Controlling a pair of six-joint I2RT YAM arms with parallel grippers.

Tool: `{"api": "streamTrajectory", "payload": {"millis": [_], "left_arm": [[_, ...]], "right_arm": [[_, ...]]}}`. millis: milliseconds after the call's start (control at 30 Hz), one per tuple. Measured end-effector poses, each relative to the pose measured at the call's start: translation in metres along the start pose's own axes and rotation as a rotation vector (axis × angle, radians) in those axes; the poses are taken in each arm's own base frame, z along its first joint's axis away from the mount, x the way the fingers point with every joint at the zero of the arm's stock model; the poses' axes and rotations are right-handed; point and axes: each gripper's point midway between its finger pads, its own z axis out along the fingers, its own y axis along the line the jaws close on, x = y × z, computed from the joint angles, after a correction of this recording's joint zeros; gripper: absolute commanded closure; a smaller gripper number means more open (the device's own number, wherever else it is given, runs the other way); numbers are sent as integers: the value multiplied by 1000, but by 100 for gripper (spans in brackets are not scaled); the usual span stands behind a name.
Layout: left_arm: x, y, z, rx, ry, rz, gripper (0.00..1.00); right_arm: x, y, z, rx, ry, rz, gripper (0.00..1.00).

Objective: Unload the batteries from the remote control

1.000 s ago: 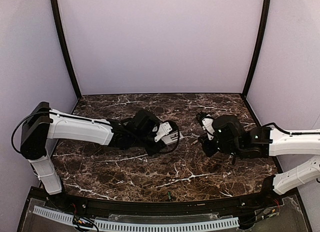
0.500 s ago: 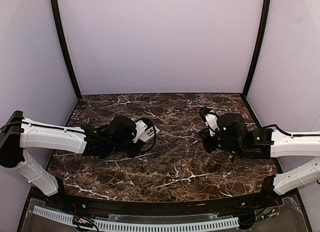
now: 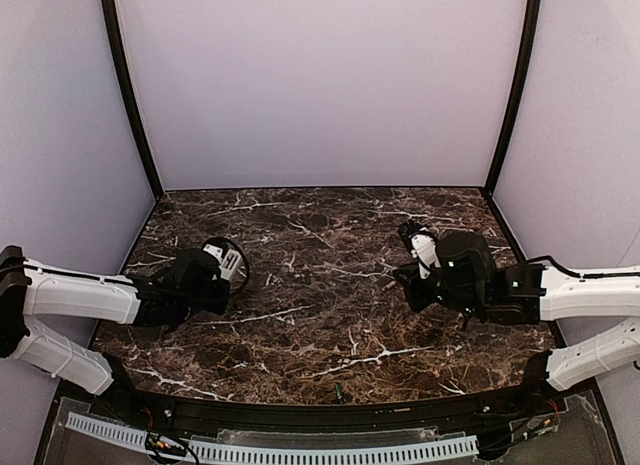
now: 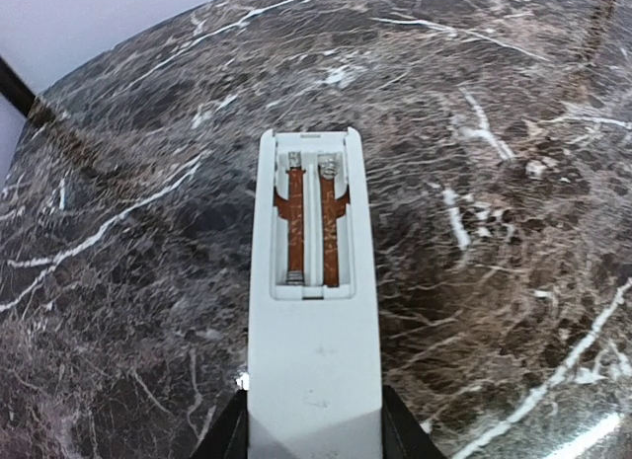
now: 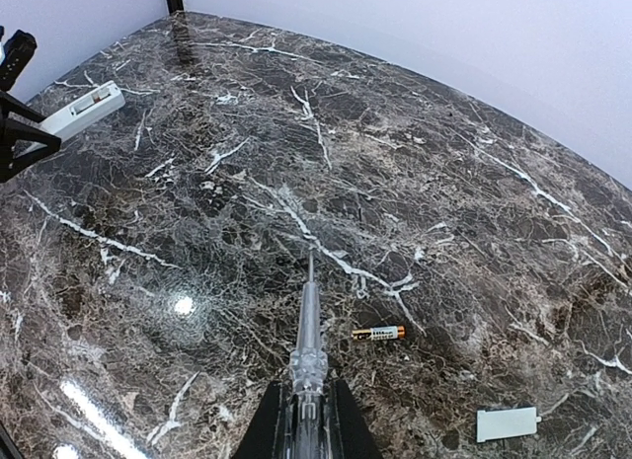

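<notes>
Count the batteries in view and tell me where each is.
1. The battery lies on the table beside the grey tool held in the right gripper. Both slots of the remote control in the left gripper are empty; another battery may be out of sight.

Lit brightly and evenly from overhead, with only faint, soft shadows. Glaring in small white spots point(image 5: 183, 305) on the polished marble table point(image 5: 444, 183) at near left in the right wrist view, and in a streak point(image 4: 583, 441) at near right in the left. Sharp on the remote control point(image 4: 311, 360); bowed toward both wrist views' edges.
</notes>
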Motion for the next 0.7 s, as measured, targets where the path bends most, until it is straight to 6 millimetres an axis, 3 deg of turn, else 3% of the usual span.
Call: {"api": "streamTrajectory", "payload": {"millis": [133,267,500,700], "left_arm": [[16,24,9,-62,27,-79,100],[24,25,15,-75,35,-107,97],[39,26,21,-87,64,-137,73],[41,27,22,-95,60,-161,60]], "right_arm": [[0,1,-1,-13,-7,12,100],[0,2,-2,-20,-10,25,100],[1,4,-2,-28,-7,29,100],[5,6,2,-34,7,23,100]]}}
